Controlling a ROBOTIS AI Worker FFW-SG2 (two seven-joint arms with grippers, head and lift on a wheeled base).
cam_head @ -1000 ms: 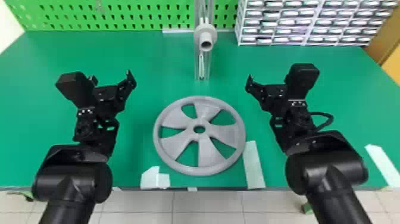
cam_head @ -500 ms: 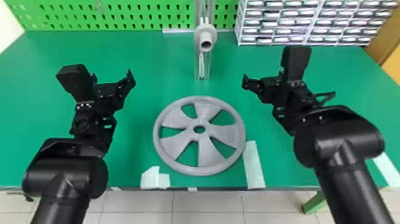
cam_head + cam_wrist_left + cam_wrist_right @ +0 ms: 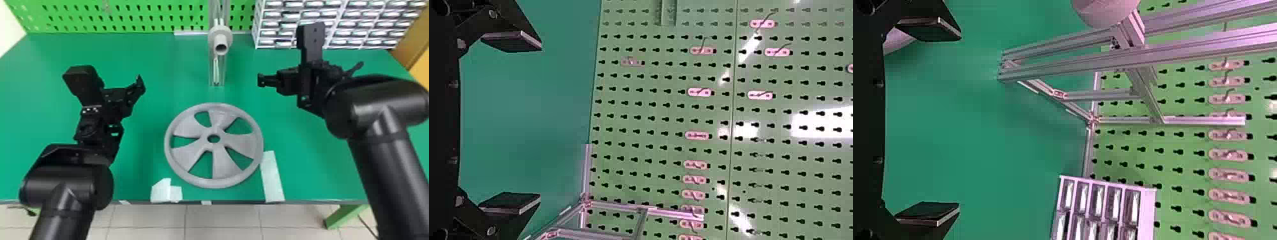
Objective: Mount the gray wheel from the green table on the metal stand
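The gray wheel [image 3: 223, 159] lies flat on the green table [image 3: 143, 57], near its front edge. Behind it rises the metal stand [image 3: 211, 70], with a gray hub [image 3: 227, 33] facing forward; the stand's rails [image 3: 1068, 60] also show in the right wrist view. My left gripper [image 3: 140, 84] is above the table, left of the wheel; in its wrist view the left gripper [image 3: 524, 122] is open and holds nothing. To the right of stand and wheel is my right gripper [image 3: 262, 79], likewise open and unloaded in the right wrist view, where the right gripper [image 3: 943, 130] has its fingers wide apart.
A rack of small drawers [image 3: 319, 24] stands at the back right, before the green pegboard [image 3: 127, 16]. Pale tape pieces [image 3: 272, 177] are stuck by the wheel's right side and at the front edge [image 3: 166, 191].
My right arm has swung outward and farther back, its gripper turning to point left across the table. The left arm has shifted slightly. The wheel has stayed where it was.
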